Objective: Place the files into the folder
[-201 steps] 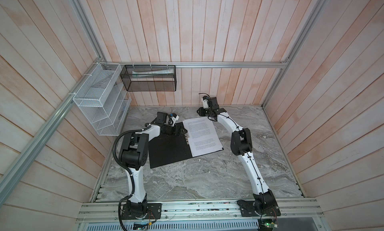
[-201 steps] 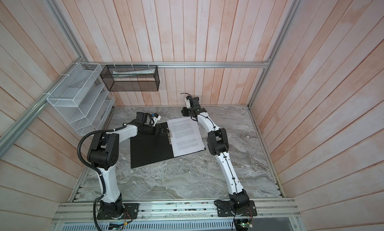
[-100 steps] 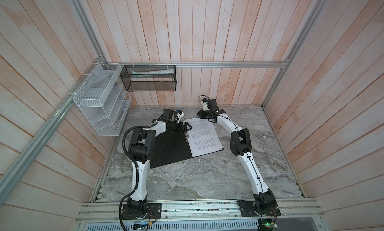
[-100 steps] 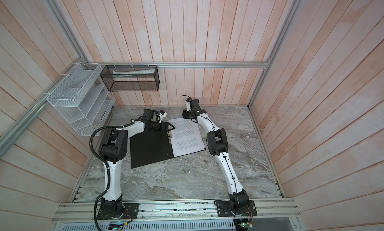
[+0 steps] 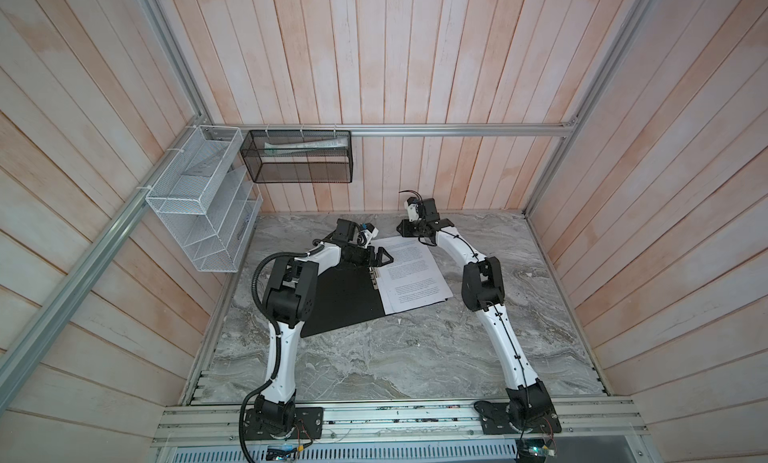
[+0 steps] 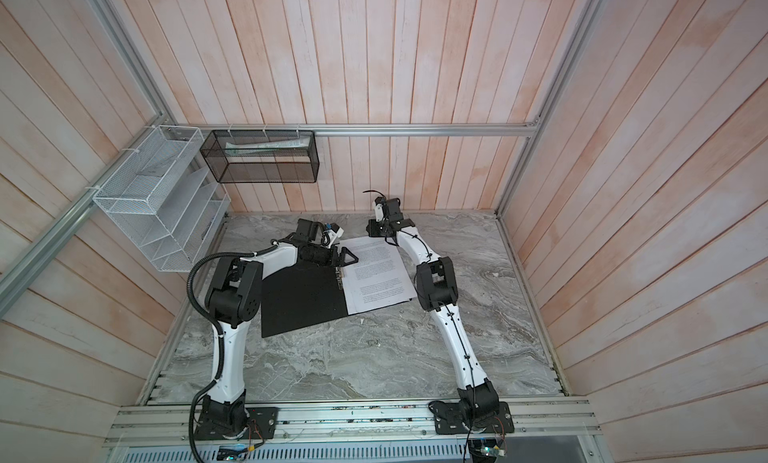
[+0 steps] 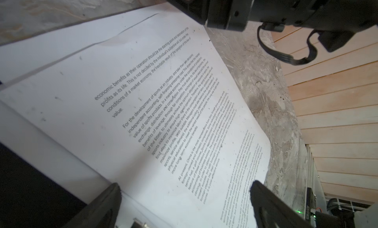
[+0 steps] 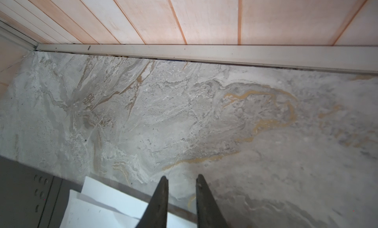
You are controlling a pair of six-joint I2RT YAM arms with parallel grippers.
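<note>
Folder (image 5: 345,303) lay open and flat on the marble table (image 5: 374,357), black inside face up, same in both top views (image 6: 299,303). Files (image 5: 411,274) lay text side up directly right of the black panel, left edge at the metal clip (image 5: 375,276) along the spine. The stack was slightly fanned: the right wrist view showed corners of lower sheets (image 8: 106,206) stepping out past the top one. Top sheet looked a bit smudged and creased in the left wrist view (image 7: 143,93). Left gripper (image 5: 382,261) sat low over the far end of the clip, right where black panel meets paper, jaws spread fully wide with nothing between them. In its own wrist view (image 7: 184,186) printed page and a bit of the metal clip showed between the two fingers. Couldn't tell whether the fingertips touched the paper. Right gripper (image 5: 405,228) was at the far corner of the files, near the back wall, fingers angled down toward the table. Its wrist view (image 8: 182,176) showed a narrow gap between the tips, bare marble visible through it, nothing clamped. One finger overlapped the paper edge in that view; contact not clear. White wire organizer (image 5: 199,215) hung on the left wall and black mesh basket (image 5: 299,161) on the back rail, both well apart from the folder.
</note>
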